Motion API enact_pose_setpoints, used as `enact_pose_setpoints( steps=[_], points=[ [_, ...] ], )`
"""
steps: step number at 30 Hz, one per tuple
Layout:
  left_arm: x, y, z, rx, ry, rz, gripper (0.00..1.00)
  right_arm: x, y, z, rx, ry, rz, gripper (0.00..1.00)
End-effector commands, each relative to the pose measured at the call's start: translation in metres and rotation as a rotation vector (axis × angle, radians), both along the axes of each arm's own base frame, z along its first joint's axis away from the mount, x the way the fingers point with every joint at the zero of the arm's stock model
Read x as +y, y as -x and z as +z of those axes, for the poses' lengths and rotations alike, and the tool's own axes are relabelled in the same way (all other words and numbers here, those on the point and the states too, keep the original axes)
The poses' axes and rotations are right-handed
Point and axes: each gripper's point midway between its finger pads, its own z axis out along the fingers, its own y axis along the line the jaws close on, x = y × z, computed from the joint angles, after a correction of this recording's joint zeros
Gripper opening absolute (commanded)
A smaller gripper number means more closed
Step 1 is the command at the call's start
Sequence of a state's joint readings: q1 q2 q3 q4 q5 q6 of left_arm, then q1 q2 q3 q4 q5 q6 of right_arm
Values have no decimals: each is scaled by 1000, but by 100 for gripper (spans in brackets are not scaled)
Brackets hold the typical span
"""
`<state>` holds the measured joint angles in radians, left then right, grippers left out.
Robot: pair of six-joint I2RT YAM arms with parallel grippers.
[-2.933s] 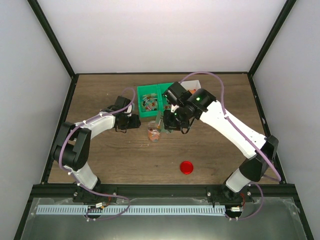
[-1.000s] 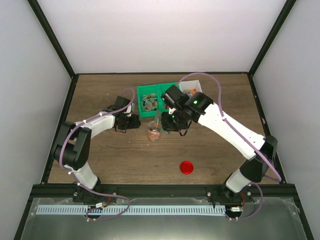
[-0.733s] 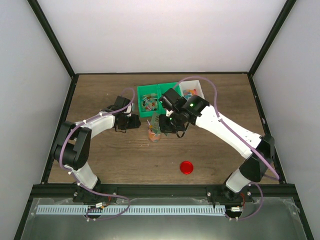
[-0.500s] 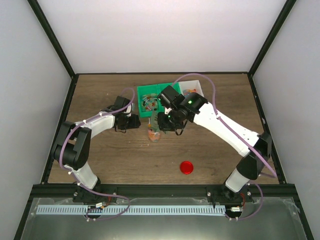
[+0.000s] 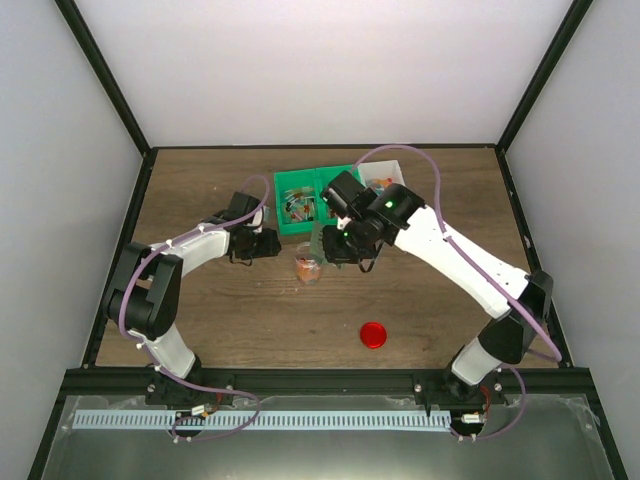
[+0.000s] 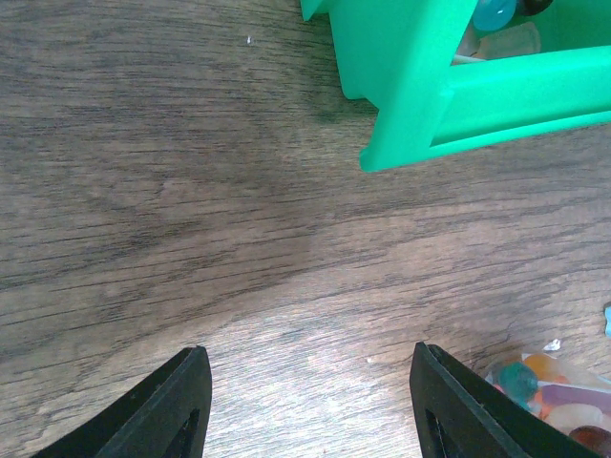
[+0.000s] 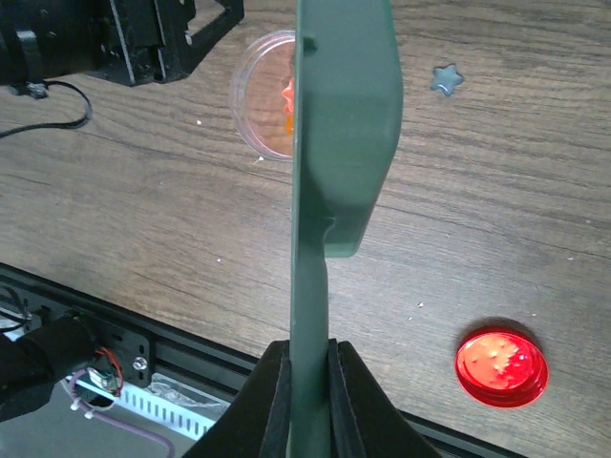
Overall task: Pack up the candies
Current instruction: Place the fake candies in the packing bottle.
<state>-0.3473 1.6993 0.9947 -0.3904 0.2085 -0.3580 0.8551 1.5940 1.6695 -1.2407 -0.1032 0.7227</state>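
**Top external view.** The left arm (image 5: 185,252) reaches in from the near-left side of the table (image 5: 200,190). The left jaws sit just left of the clear jar (image 5: 307,268), apart from it. The right arm (image 5: 455,255) reaches in from the near-right side, and the right jaws sit just right of the jar. This view is too small to show how either pair of jaws stands. The jar holds candies (image 5: 307,270), mostly orange. A green two-compartment bin (image 5: 300,174) stands just beyond the jar and holds more candies. A white bin (image 5: 398,172) adjoins it on the right, partly hidden by the right arm. A round red lid (image 5: 373,334) lies on the table, nearer the arm bases and well apart from the jar.

**Left wrist view.** The left jaws are spread, with only bare table (image 6: 239,191) between them. A corner of the green bin (image 6: 410,86) fills the upper right. A cluster of candies (image 6: 539,386), teal, orange and pale, shows at the lower right edge.

**Right wrist view.** The right jaws pinch the handle of a green scoop (image 7: 334,124), seen edge-on. The blade overlaps the right part of the jar (image 7: 250,91); whether they touch cannot be told. Orange candies (image 7: 284,95) lie inside the jar. A small blue star-shaped piece (image 7: 446,78) lies on the table right of the scoop, apart from the jar. The red lid (image 7: 501,365) lies at lower right. Black hardware of the left arm (image 7: 124,38) is just beside the jar.
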Motion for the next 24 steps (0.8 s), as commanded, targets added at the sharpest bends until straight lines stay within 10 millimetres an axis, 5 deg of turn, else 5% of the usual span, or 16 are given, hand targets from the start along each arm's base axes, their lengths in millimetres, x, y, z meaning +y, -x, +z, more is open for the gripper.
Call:
enact_pose_setpoints(
  steps=[1,7,16,24],
  points=[
    [-2,-7,4,-16,6,-9,59,-10,-2,38,-75,-82,-45,1],
    [2,-26,41,-121,-22,10,59,-25,-28,74,-143,-348,-169,1],
    [1,-78,62,-163,-83,87,61,-45,-45,69,-136,-466,-209,1],
    [-7,-137,44,-118,-182,110,55,-60,-53,59,-128,-478,-183,1]
  ],
)
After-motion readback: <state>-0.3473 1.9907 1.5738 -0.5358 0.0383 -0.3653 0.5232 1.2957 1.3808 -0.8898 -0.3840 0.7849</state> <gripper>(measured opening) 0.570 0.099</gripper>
